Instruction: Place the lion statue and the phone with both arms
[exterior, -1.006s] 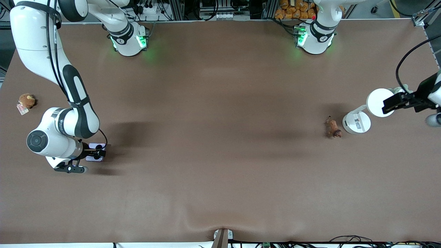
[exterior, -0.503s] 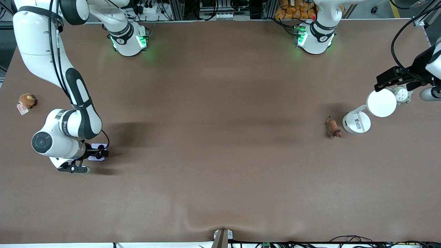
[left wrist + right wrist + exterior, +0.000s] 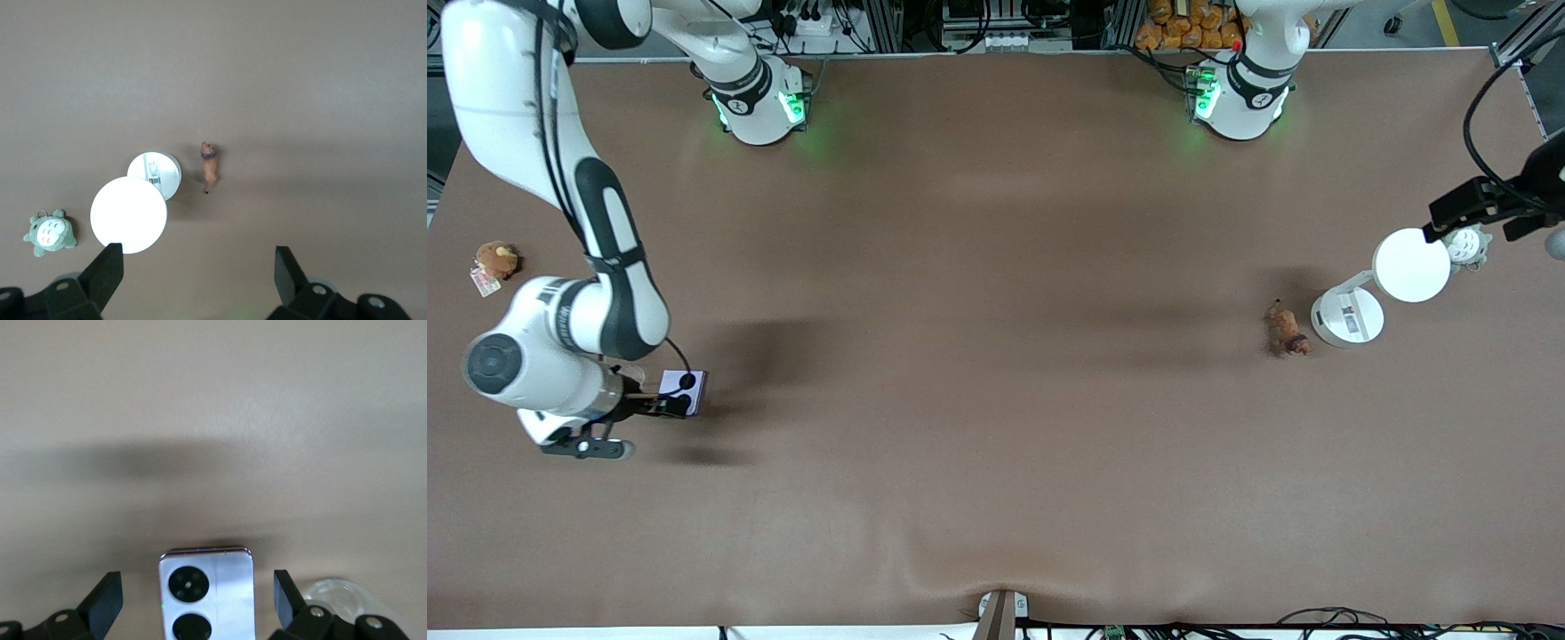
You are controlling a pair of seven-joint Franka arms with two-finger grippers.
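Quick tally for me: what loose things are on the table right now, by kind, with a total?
Phones: 1, the phone
Animal figurines: 1, the lion statue
Plush toys: 2, the brown plush toy and the grey-white plush figure
Lamps: 1, the white desk lamp
Cups: 1, the clear plastic cup
Total: 6

Left gripper (image 3: 198,267) fingers (image 3: 107,267) spread wide, high over the brown table (image 3: 320,100). Below it the lion statue (image 3: 210,167) just beside a white lamp base (image 3: 155,175), round white lamp head (image 3: 128,215) overlapping the base, grey-green plush (image 3: 50,233) near the head
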